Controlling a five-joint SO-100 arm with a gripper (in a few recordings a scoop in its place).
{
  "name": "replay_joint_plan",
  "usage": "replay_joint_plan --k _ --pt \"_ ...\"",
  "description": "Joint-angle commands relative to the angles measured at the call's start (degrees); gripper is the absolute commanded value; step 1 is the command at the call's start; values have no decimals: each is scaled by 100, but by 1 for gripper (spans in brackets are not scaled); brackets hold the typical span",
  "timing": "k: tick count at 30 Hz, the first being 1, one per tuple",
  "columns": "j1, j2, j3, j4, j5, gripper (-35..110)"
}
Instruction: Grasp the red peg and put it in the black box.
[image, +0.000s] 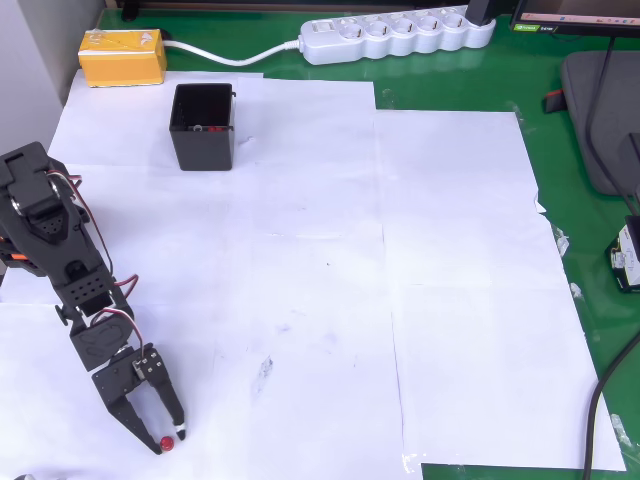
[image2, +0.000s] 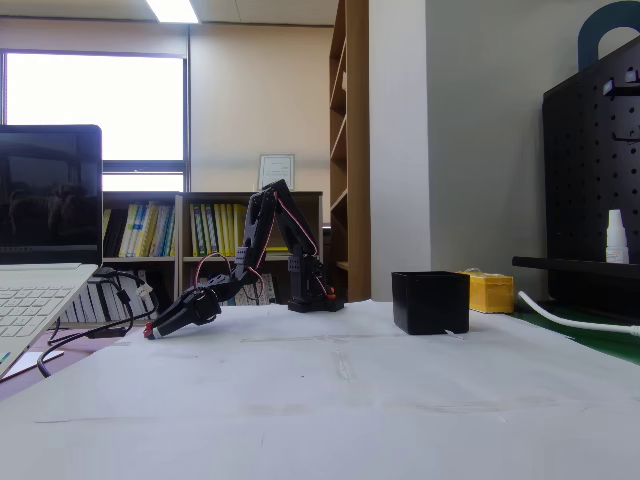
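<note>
The tiny red peg (image: 167, 441) lies at the near left corner of the white paper, right between the tips of my black gripper (image: 169, 440). There is still a gap between it and the right finger, so the gripper is not yet shut on it, low over the sheet. From the side, in the fixed view, the gripper (image2: 152, 329) reaches down to the left with the red peg (image2: 148, 329) at its very tip. The black box (image: 203, 126) stands open-topped at the far left of the paper, well away from the gripper, with small red bits showing inside. It also shows as the black box (image2: 430, 302) at centre right.
A yellow block (image: 122, 56) sits behind the box, and a white power strip (image: 398, 36) with its cable runs along the far edge. Green mat (image: 590, 250) borders the paper on the right, with a dark pad and cables there. A laptop (image2: 45, 260) stands at the left.
</note>
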Motion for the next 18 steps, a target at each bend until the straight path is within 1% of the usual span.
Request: replay_joint_plan --k 1,8,13,15,18 --pt "141 -53 -123 -18 -88 0" --pt "114 -123 -114 -18 -246 0" --pt "-211 -729 -334 97 -79 0" --pt "-352 -1055 -229 562 -70 -1" --pt "-483 -1529 149 1705 -185 -1"
